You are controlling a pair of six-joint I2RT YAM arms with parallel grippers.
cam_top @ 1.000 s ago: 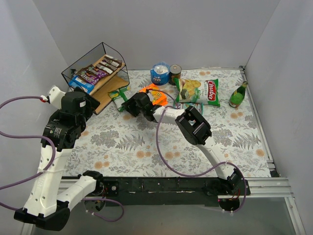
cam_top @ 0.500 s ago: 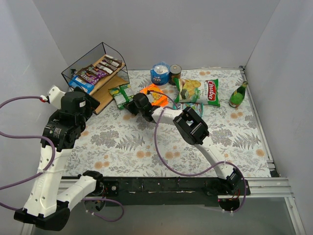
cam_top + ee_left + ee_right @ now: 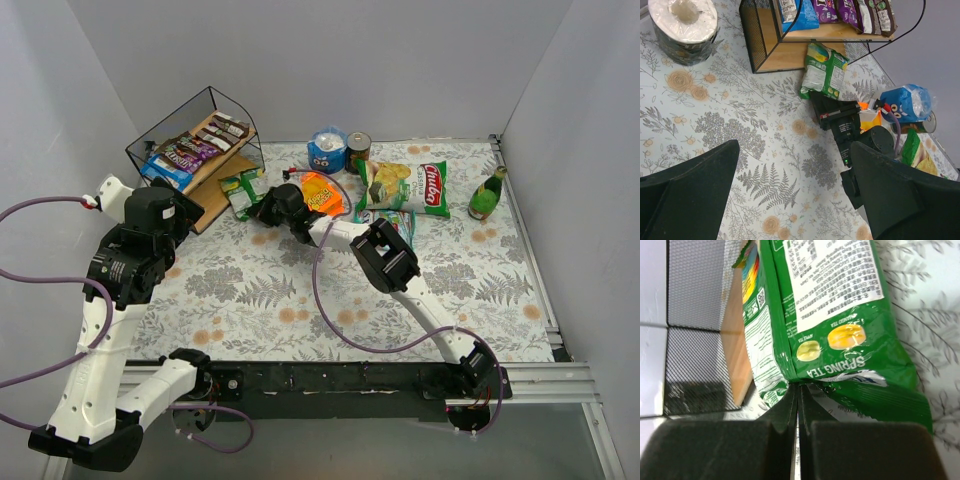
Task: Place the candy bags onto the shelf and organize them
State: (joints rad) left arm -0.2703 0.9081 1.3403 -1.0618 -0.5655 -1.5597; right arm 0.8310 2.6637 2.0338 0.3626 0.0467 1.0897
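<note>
The right gripper (image 3: pixel 798 390) is clamped on 1 edge of the green Spring Tea candy bag (image 3: pixel 840 315), probably to drag it onto the shelf (image 3: pixel 735 360). The left gripper (image 3: pixel 795 200) hangs wide open.

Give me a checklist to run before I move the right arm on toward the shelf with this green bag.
1. Grip: ok, the right gripper is shut on the green bag, pinching its edge seam.
2. Bag clear of the table: cannot tell.
3. Room on the lower board of the shelf: ok, the part that shows is bare wood.
4. Room on the upper board: not ok, candy bags look to cover it side by side.
5. Path past the left gripper: ok, it is open, empty and apart from the shelf.
</note>
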